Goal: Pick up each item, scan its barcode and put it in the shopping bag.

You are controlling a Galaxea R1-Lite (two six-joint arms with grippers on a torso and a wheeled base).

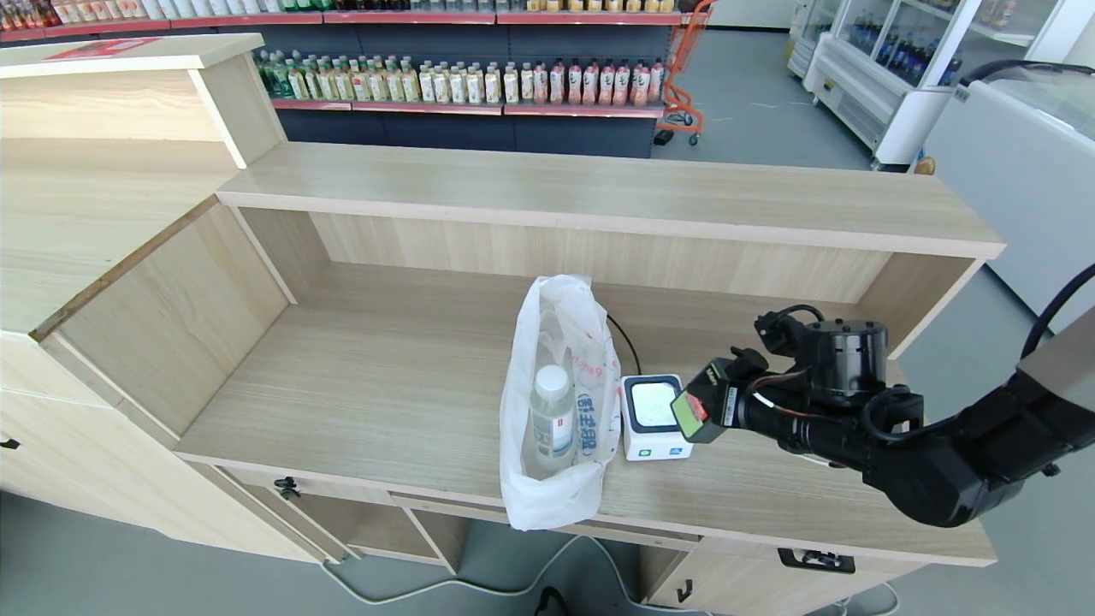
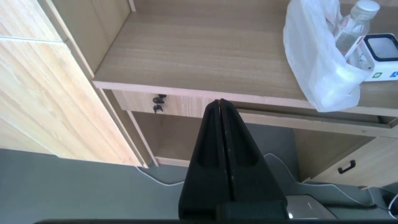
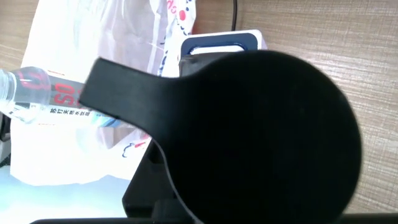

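**Risk.** The bag [image 1: 556, 402] stands limp at the near edge of the tabletop [image 1: 385, 385], with a bottle [image 1: 553, 415] upright inside it. Its mouth is narrow, so a drop coming from the right could catch the rim or tip the bag over the edge. The scanner [image 1: 654, 417] sits just right of the bag. The green pack [image 1: 687, 413] is held tilted at the scanner's right edge and may not show its barcode.

**Pose.** The left pincer [image 2: 221, 109] is empty, fingers pressed together, on the near side higher than the tabletop and well apart from the bag. The right arm lies low and points left, its right pincer [image 1: 708, 400] clamped on the pack.
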